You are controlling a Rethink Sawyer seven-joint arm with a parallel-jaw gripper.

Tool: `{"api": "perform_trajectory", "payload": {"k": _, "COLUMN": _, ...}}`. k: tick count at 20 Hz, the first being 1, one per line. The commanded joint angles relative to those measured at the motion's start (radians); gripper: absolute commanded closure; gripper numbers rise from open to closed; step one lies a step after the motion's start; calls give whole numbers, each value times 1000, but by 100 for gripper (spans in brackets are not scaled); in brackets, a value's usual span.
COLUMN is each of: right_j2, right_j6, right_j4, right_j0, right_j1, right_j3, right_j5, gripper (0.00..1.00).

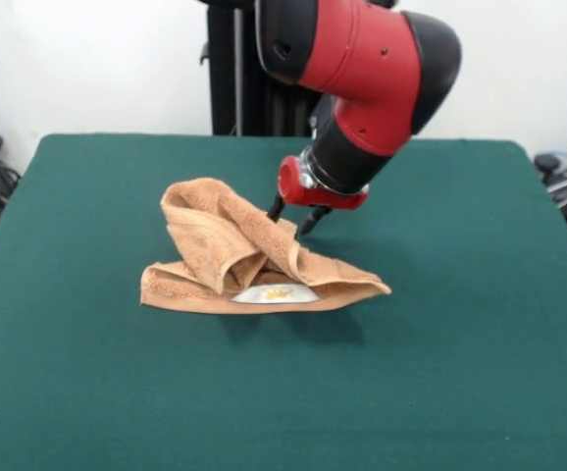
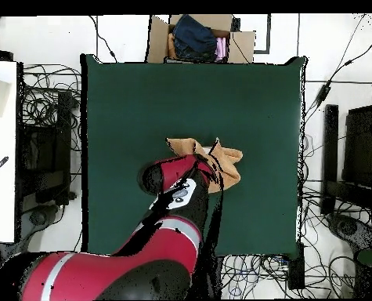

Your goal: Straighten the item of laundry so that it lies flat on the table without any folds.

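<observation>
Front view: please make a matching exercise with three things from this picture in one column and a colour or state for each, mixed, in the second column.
Things:
1. towel
2. table
3. gripper

Descriptions:
A. dark green and flat
B. two dark fingertips, a little apart, at the cloth
C. orange-tan, bunched up in folds

Right pairs: 1-C, 2-A, 3-B

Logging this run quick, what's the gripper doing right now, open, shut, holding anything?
Gripper: open, its two tips spread apart, down at the crumpled towel on the table; it grips nothing that shows.
</observation>
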Motion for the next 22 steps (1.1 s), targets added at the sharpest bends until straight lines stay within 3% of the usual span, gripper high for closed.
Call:
{"api": "perform_trajectory", "payload": {"k": 1, "right_j2": -20, "right_j6": 165, "right_j4": -77, "right_j0": 45, "right_j1": 37, "right_j3": -28, "right_j5": -138, "gripper": 0}}
{"api": "perform_trajectory", "payload": {"k": 22, "right_j2": -130, "right_j6": 176, "right_j4": -82, "right_j0": 113, "right_j1": 98, "right_j3": -36, "right_j5": -305, "gripper": 0}}
